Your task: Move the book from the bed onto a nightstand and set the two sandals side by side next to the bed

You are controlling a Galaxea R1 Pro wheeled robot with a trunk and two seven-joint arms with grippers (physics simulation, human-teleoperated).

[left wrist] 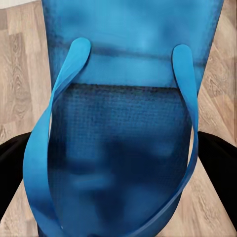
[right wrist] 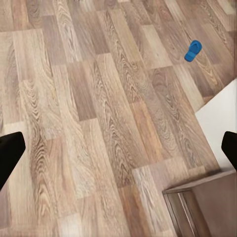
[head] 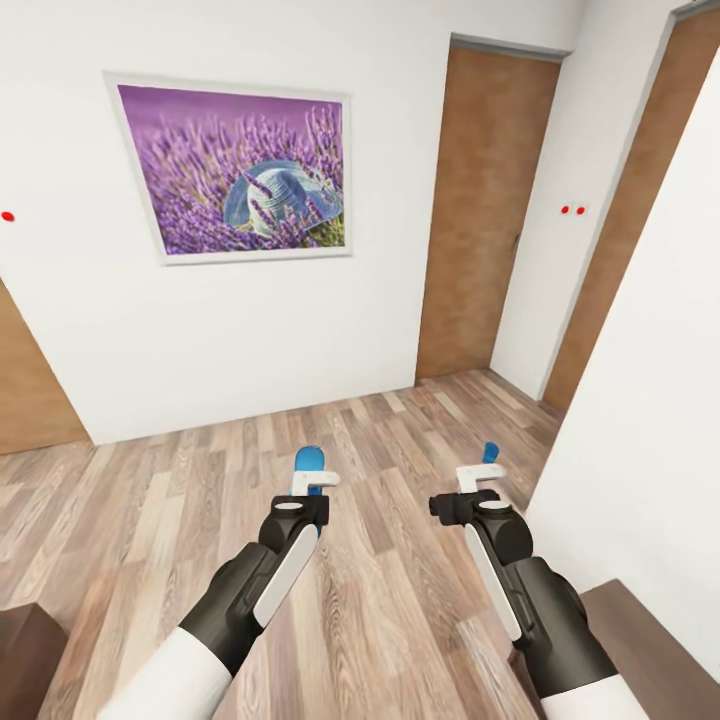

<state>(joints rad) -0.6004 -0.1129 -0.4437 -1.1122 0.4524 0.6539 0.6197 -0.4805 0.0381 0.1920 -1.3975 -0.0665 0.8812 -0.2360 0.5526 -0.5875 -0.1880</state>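
My left gripper (head: 313, 482) is shut on one bright blue sandal (left wrist: 123, 123), held up over the wood floor. The left wrist view is close on its sole and strap, with black fingers (left wrist: 11, 170) at both sides. The sandal's tip (head: 311, 460) pokes out above the gripper in the head view. The second sandal (right wrist: 193, 50) lies on the floor ahead of my right gripper (head: 480, 487); a bit of it (head: 490, 452) peeks out past the gripper. The right gripper stands open and holds nothing. The book and the bed are out of view.
A white wall with a lavender picture (head: 235, 170) and a brown door (head: 485, 210) stands ahead. Another white wall (head: 650, 400) is close on the right. Dark brown furniture sits low at right (head: 650, 640) (right wrist: 207, 207) and at left (head: 25, 655).
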